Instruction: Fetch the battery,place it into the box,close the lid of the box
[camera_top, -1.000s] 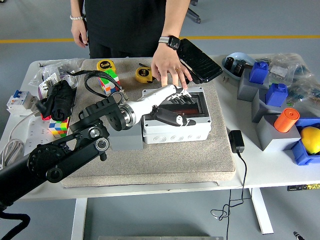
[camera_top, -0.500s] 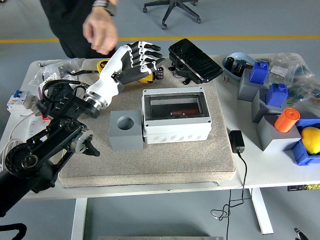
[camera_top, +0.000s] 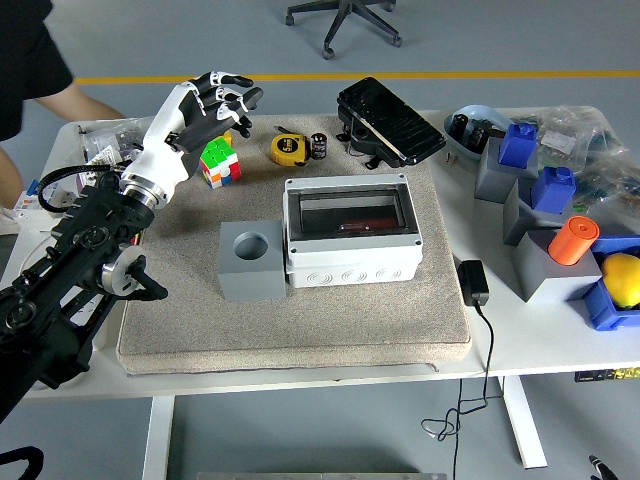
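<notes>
the left arm (camera_top: 90, 270) comes in from the lower left corner and slants up and away over the table's left side, its white forearm ending in the left hand (camera_top: 205, 105), which is raised above the table's far left part. the hand's fingers (camera_top: 232, 88) are loosely spread and slightly bent, pointing to the right, and they grip nothing. just below and to the right of the hand sits a colour cube (camera_top: 220, 162) on the table. further right of the hand, past a yellow tape measure (camera_top: 289, 149), the small dark battery (camera_top: 319, 145) stands upright on the mat, apart from the fingers. below and to the right of the hand, well apart from it, lies the grey box (camera_top: 350, 232) with its clear lid (camera_top: 348, 211) down flat; something red and dark shows through it. a grey block (camera_top: 251, 261) with a round hole stands just beside the box, on the side nearer the arm. a person's arm (camera_top: 85, 103) shows to the left of the hand at the far edge.
</notes>
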